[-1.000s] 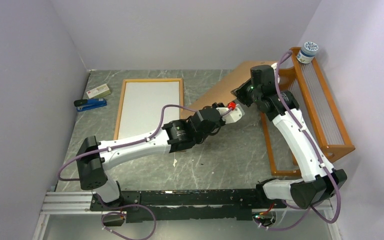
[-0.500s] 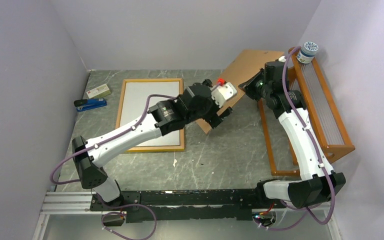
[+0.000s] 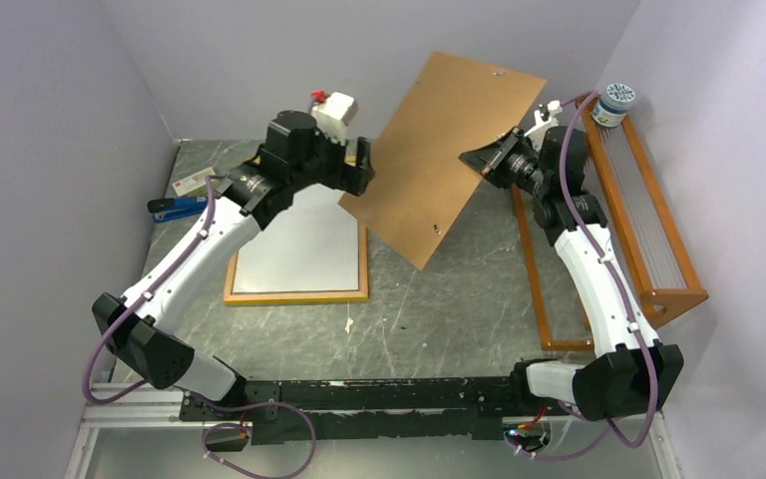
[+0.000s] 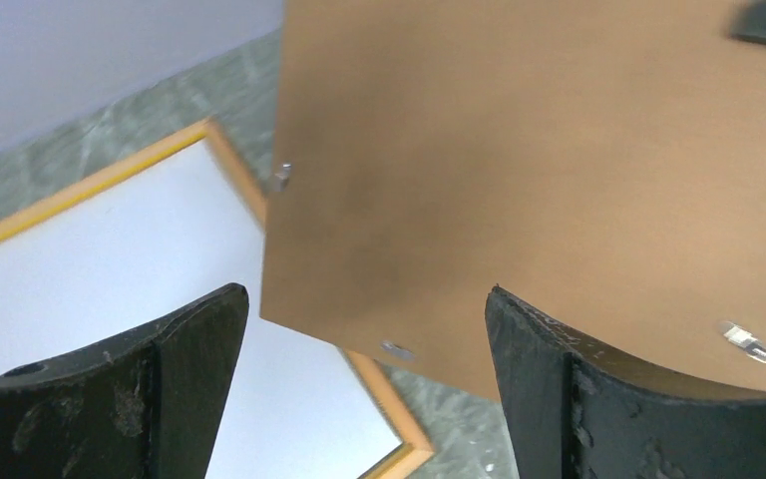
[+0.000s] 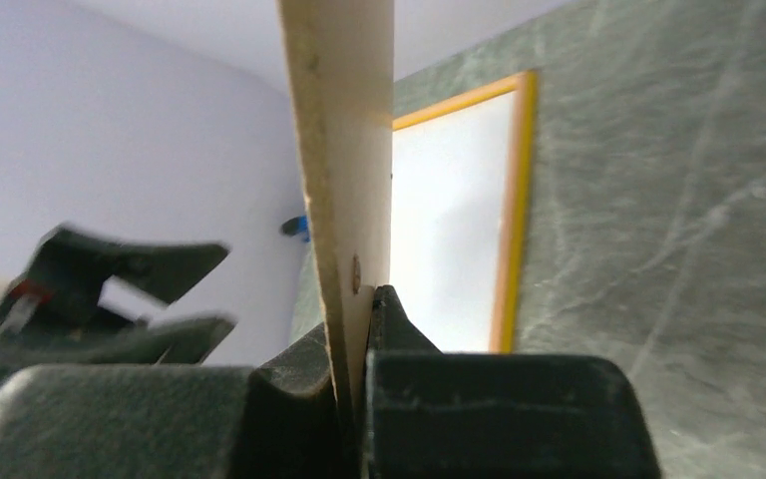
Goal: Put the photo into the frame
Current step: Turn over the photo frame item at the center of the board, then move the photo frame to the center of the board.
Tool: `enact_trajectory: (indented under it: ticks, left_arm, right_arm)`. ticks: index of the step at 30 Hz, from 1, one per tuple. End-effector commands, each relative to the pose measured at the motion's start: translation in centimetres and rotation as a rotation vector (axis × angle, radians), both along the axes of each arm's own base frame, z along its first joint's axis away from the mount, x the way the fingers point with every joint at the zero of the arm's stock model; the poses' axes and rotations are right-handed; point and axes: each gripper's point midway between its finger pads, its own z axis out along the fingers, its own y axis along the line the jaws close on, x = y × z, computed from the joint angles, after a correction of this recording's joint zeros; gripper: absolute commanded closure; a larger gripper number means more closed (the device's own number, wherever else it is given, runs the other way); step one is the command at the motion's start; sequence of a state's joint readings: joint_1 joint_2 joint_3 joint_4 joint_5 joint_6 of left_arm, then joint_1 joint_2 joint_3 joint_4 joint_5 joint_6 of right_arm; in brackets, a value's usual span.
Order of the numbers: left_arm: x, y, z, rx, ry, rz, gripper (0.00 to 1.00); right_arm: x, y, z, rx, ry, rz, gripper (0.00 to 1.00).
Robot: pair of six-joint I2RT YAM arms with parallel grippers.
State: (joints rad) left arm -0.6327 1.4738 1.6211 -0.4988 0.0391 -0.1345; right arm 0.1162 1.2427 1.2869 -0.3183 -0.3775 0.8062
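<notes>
The frame (image 3: 296, 296), thin orange wood, lies flat on the table at centre left. A plain white sheet (image 3: 299, 249) fills it, apparently the photo with its white back up. My right gripper (image 3: 481, 160) is shut on the right edge of a brown hardboard backing panel (image 3: 444, 150), holding it tilted in the air. The right wrist view shows that panel (image 5: 344, 120) edge-on, pinched between the jaws (image 5: 364, 299). My left gripper (image 3: 364, 168) is open, raised beside the panel's left edge over the frame's right side. In the left wrist view, nothing lies between its fingers (image 4: 364, 291); the panel (image 4: 519, 160) hangs beyond them.
An orange slatted rack (image 3: 648, 230) stands along the right wall with a small blue-and-white tub (image 3: 615, 103) on its far end. A blue stapler (image 3: 182, 208) and a small box (image 3: 195, 182) lie left of the frame. Walls close in on three sides.
My left gripper let go and opened, then the arm swung up and left over the frame. My right gripper lifted the brown panel a little higher in the air.
</notes>
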Motion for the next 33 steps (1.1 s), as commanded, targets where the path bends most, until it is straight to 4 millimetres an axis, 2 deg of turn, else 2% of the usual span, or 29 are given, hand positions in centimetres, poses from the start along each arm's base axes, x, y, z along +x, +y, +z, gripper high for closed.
enact_trajectory:
  ticks: [1,4,8,9,12,15,19,22,24,28,33]
  left_arm:
    - [3.2,7.0,-2.1,-0.004,0.088,0.224,0.06]
    - [5.5,12.8,-4.0,-0.021,0.161,0.369,0.06]
    - [7.3,19.5,-7.4,-0.095,0.281,0.521,0.06]
    - [7.7,22.0,-8.4,-0.101,0.299,0.585,0.06]
    - [7.7,27.8,-12.0,-0.163,0.385,0.764,0.06]
    - [7.2,31.8,-15.3,-0.267,0.467,0.871,0.06]
    - [6.3,34.5,-19.8,-0.313,0.565,0.919,0.06]
    - [5.9,35.4,-22.7,-0.334,0.6,0.922,0.06]
    - [6.2,35.2,-23.9,-0.362,0.617,0.887,0.06]
    - [7.4,34.0,-25.1,-0.412,0.646,0.791,0.06]
    - [8.7,34.3,-27.3,-0.42,0.687,0.787,0.09]
  right_arm:
    - [-1.9,3.5,6.7,0.167,-0.285,0.24,1.0]
    - [-2.4,4.5,6.3,0.222,-0.304,0.315,1.0]
    - [-2.2,5.1,5.3,0.226,-0.301,0.369,1.0]
    - [-2.1,5.3,5.0,0.226,-0.296,0.383,1.0]
    - [-2.0,5.8,4.4,0.223,-0.288,0.417,1.0]
    - [-1.8,6.2,3.5,0.218,-0.269,0.441,1.0]
    - [-1.2,6.5,2.3,0.209,-0.243,0.459,1.0]
    - [-0.6,6.6,1.5,0.208,-0.222,0.463,1.0]
    - [-0.4,6.8,1.2,0.213,-0.211,0.474,1.0]
    - [0.1,7.0,0.3,0.213,-0.197,0.491,1.0]
    - [0.5,7.2,-0.9,0.199,-0.177,0.512,1.0]
